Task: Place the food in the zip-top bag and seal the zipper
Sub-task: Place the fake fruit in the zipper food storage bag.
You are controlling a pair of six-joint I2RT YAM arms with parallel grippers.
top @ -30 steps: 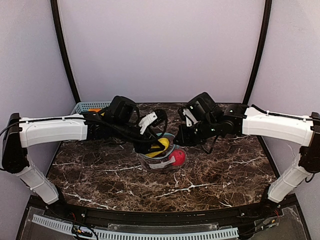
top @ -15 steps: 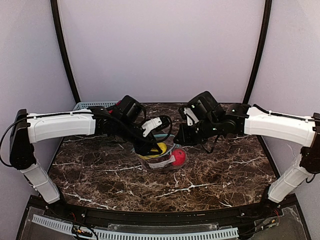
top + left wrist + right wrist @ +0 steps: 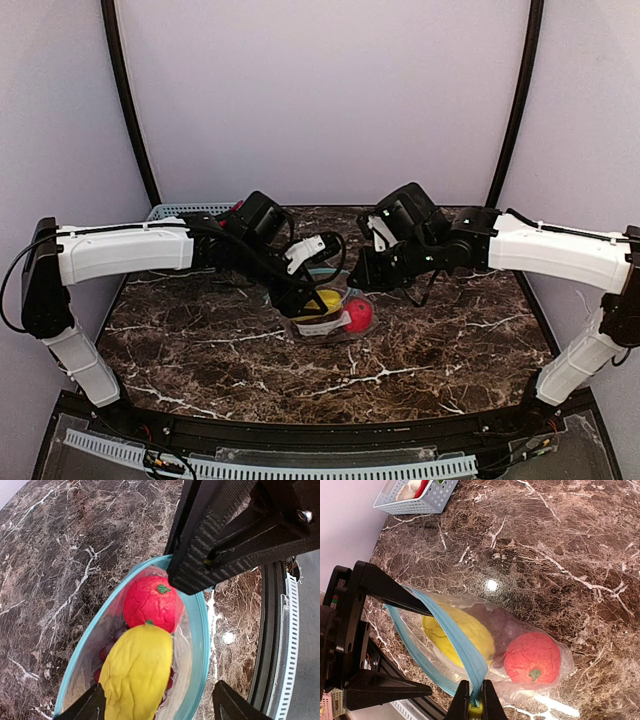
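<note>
Centrally, bag (image 3: pixel 318 328), marble table (image 3: pixel 200 340), lilac walls (image 3: pixel 320 100)

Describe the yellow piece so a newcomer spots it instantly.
On the dark marble table, find the clear zip-top bag at its centre, its teal zipper mouth open. Inside, the yellow piece is the oblong, wrinkled one nearest the mouth; its neighbours are a round red fruit and dark purple grapes.

Dark brown, white-veined marble-patterned tabletop (image 3: pixel 200 340) in a plain enclosure
Pale lilac walls (image 3: pixel 320 100) close it on three sides; two thin black poles (image 3: pixel 128 100) rise at its far corners.
</note>
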